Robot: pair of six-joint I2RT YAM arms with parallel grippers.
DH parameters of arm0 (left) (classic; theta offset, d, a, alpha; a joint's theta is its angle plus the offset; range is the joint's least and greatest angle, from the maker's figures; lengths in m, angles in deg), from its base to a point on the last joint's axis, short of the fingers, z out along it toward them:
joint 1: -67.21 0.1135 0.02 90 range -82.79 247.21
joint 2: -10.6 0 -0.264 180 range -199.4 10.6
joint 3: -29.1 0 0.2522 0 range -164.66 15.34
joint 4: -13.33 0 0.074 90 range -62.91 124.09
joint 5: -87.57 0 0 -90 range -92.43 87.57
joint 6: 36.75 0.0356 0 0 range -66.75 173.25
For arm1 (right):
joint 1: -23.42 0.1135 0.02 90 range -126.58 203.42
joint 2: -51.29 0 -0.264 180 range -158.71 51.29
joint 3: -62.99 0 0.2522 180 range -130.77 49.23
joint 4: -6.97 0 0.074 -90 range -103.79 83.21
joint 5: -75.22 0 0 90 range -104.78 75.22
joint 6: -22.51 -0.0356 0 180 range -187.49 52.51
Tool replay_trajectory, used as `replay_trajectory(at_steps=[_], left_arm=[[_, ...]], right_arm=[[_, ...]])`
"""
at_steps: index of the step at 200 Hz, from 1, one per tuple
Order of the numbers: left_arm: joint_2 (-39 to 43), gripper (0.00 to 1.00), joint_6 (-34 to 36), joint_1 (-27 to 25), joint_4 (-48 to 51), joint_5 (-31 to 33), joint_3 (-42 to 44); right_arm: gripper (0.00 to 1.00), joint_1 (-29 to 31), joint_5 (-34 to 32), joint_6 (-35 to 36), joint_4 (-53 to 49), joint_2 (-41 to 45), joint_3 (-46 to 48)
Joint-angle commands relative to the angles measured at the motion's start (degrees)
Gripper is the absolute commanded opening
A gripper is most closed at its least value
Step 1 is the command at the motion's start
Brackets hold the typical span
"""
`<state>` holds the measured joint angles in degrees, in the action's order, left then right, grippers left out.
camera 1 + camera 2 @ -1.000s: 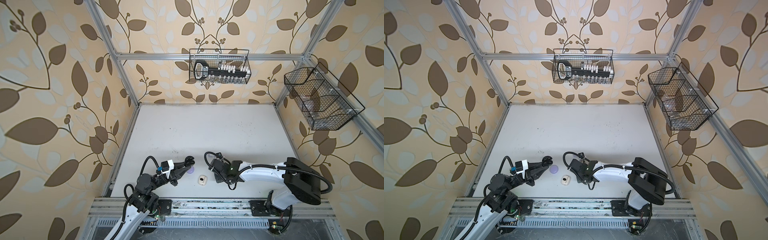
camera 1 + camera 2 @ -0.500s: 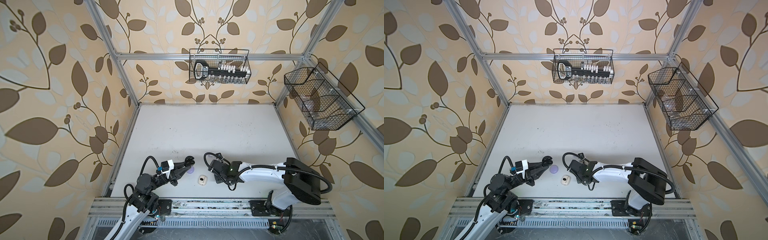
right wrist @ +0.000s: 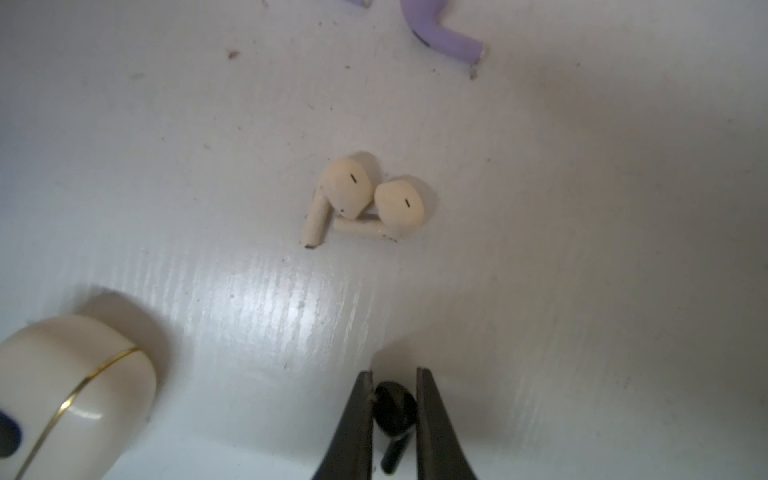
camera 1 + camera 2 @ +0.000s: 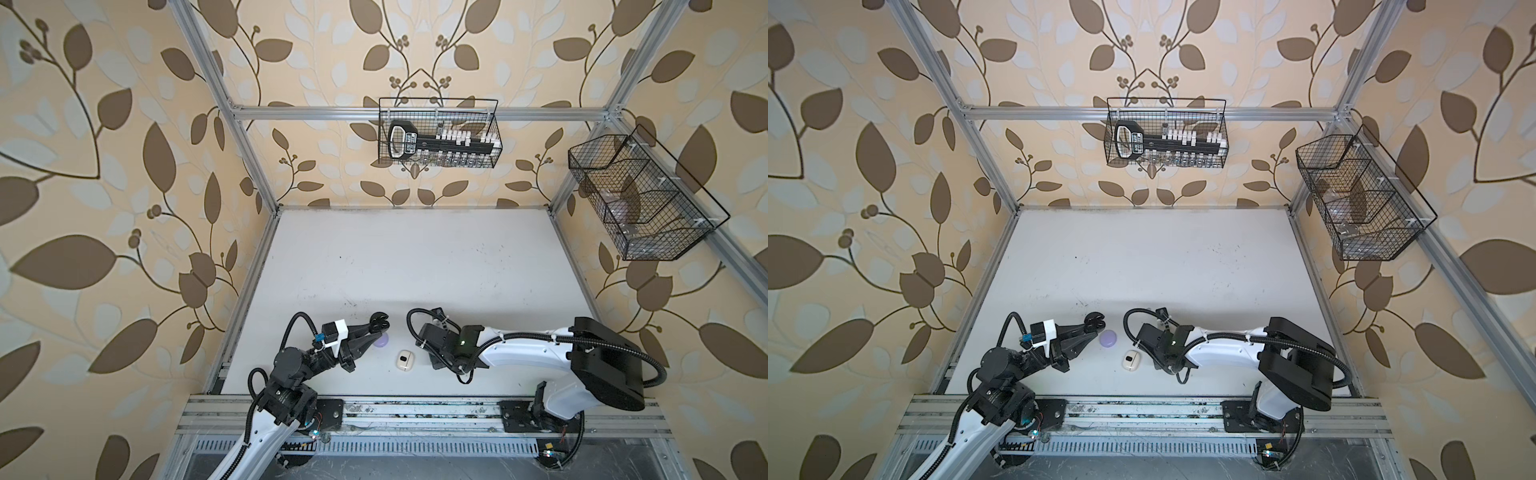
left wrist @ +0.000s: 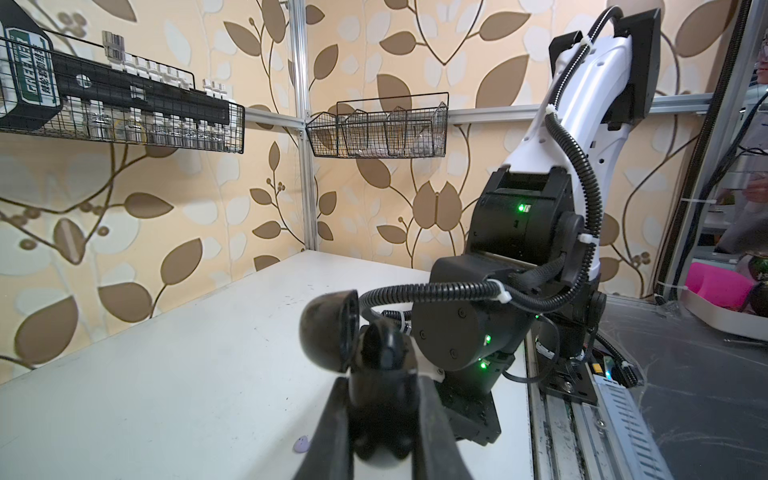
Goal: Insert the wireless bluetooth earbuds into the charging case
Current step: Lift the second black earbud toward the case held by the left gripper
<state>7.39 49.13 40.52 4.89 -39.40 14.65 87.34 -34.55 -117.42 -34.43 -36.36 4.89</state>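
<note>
Leaf-patterned walls (image 4: 124, 208) are enclosing a white tabletop (image 4: 415, 257), where in both top views a cream case (image 4: 404, 360) and a lavender case (image 4: 1108, 338) are lying near the arm-base edge. In the left wrist view the left gripper (image 5: 382, 386) is clamping an open black charging case (image 5: 332, 328). In the right wrist view the right gripper (image 3: 394, 374) is pinching a black earbud (image 3: 395, 405) between near-shut jaws, with two cream earbuds (image 3: 349, 187) lying touching each other on the tabletop nearby.

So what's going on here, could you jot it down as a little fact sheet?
Left hand: shut on the black case, lid open
Right hand: shut on the black earbud
Cream earbuds: two, touching, loose on the table
Cream case: on the table, looks closed
Lavender earbud: loose on the table
Lavender case: on the table by the left hand
</note>
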Motion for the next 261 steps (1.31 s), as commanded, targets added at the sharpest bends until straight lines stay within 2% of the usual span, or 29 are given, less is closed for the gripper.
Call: replay_trajectory(at_steps=[1,39,76,101,165,218,261], left_arm=[[0.21,0.00,0.98,-0.43,-2.17,0.23,-0.37],[0.03,0.00,0.08,-0.39,-3.31,-0.09,-0.14],[-1.52,0.00,-1.51,-0.43,-5.02,0.36,-0.19],[-2.72,0.00,-2.72,-0.45,-6.47,-0.82,-0.61],[-4.77,0.00,-4.58,-0.46,-5.91,0.94,-2.10],[-5.72,0.00,-6.53,-0.45,-8.04,0.58,-2.24],[-5.67,0.00,-9.69,-0.39,-8.29,1.02,-3.04]], right_arm=[[0.15,0.95,-4.00,-1.25,-1.65,4.25,-1.43],[0.15,2.60,-10.63,-1.61,-1.03,9.40,-4.72],[0.13,4.33,-14.44,2.71,10.51,14.82,-5.69],[0.16,6.22,-14.99,9.34,21.35,17.88,-5.38],[0.17,14.11,-19.58,25.01,36.81,18.59,-7.72],[0.17,15.58,-16.23,32.78,49.94,17.64,-5.03],[0.16,16.01,-14.11,38.16,55.81,16.12,-3.24]])
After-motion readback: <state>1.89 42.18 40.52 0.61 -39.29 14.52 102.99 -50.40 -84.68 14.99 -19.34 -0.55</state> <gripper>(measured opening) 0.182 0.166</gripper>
